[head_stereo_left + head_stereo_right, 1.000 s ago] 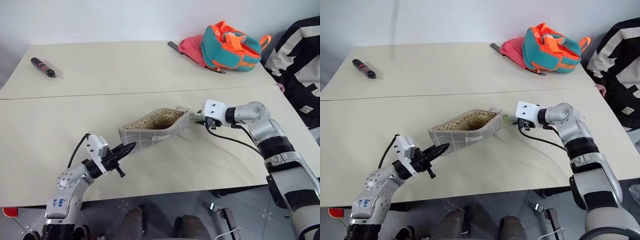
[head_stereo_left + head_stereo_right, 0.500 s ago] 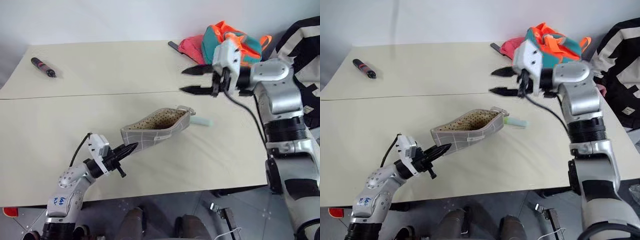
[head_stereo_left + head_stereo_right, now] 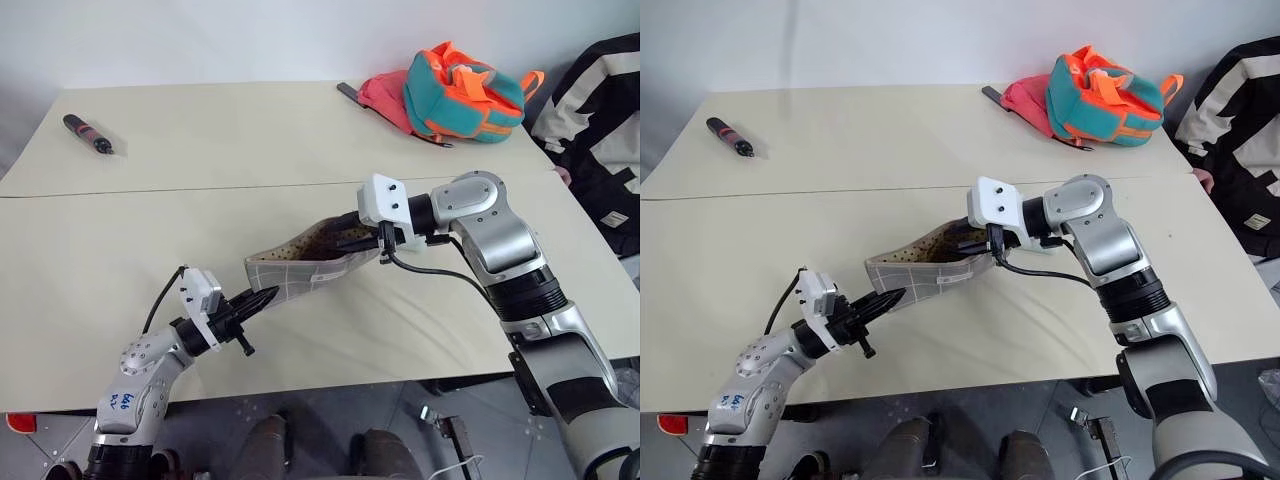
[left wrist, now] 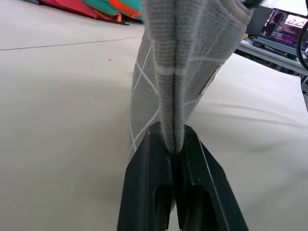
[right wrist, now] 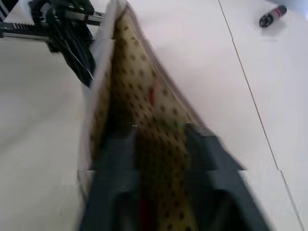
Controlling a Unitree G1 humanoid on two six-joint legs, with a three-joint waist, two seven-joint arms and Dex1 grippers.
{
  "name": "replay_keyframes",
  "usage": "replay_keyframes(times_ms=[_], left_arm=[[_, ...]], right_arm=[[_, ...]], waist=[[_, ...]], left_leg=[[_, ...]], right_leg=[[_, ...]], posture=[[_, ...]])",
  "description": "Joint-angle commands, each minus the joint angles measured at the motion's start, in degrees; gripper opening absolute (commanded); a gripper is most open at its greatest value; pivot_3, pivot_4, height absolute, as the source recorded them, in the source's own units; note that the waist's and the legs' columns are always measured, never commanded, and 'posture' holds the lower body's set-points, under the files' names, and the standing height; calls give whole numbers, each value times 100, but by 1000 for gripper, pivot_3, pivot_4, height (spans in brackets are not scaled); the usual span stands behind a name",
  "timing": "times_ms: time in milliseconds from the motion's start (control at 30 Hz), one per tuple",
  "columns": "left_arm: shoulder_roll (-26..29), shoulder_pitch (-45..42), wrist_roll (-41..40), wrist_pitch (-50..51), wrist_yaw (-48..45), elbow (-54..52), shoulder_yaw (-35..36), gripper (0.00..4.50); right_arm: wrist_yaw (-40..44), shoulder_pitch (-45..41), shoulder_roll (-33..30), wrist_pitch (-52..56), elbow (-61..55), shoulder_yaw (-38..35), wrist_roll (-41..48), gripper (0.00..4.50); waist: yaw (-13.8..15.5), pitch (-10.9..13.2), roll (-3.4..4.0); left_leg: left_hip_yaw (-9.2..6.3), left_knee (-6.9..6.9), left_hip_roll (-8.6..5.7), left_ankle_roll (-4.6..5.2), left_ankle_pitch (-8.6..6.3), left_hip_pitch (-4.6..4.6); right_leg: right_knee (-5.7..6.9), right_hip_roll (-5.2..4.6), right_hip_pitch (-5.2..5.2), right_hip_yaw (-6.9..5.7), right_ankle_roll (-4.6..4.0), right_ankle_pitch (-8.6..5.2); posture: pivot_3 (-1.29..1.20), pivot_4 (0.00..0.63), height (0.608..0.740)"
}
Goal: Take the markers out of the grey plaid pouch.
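Note:
The grey plaid pouch hangs just above the table, its tan speckled mouth facing up. My left gripper is shut on the pouch's lower corner, and its fingers pinch the seam. My right gripper reaches down into the open mouth at the other end. Its fingers stand apart against the lining. A short red streak shows deep inside the pouch; I cannot tell whether it is one of the markers. Otherwise the markers are hidden.
A thick black-and-red pen-shaped thing lies at the table's far left. A teal-and-orange backpack and a pink item sit at the far right. A black-and-white garment hangs past the right edge. A seam crosses the table.
My right gripper left a pale green stick on the table beside the pouch, rose toward the backpack, then swung down into the pouch's mouth. The left gripper held still.

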Motion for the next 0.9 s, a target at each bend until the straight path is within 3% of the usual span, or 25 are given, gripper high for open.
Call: replay_keyframes(times_ms=[33,400,600,900], left_arm=[[-29,27,-64,-17,15,-157,-1,0],[-103,-107,-227,235,27,-124,2,0],[-201,-216,-441,512,106,-38,77,0],[-289,-264,-547,759,127,-265,-25,0]], right_arm=[[16,-36,-89,-217,-63,-9,-119,1182],[-78,-204,88,-1276,532,951,-1379,1182],[-511,-460,679,-1323,977,1086,-1718,1182],[-975,-464,860,-1837,1491,1278,-2318,1182]], waist=[[-3,0,0],[-12,-1,-1],[-19,-1,-1],[-14,-4,-6]], left_leg=[[0,0,1,0,0,0],[2,1,1,-1,1,2],[0,1,3,-3,2,2],[-3,3,-1,-3,2,2]], right_leg=[[0,1,0,0,0,0],[2,3,-1,2,0,0],[5,4,-2,1,0,0],[6,4,-1,1,0,0]], posture=[[0,150,740],[0,150,740],[0,150,740],[0,150,740]])
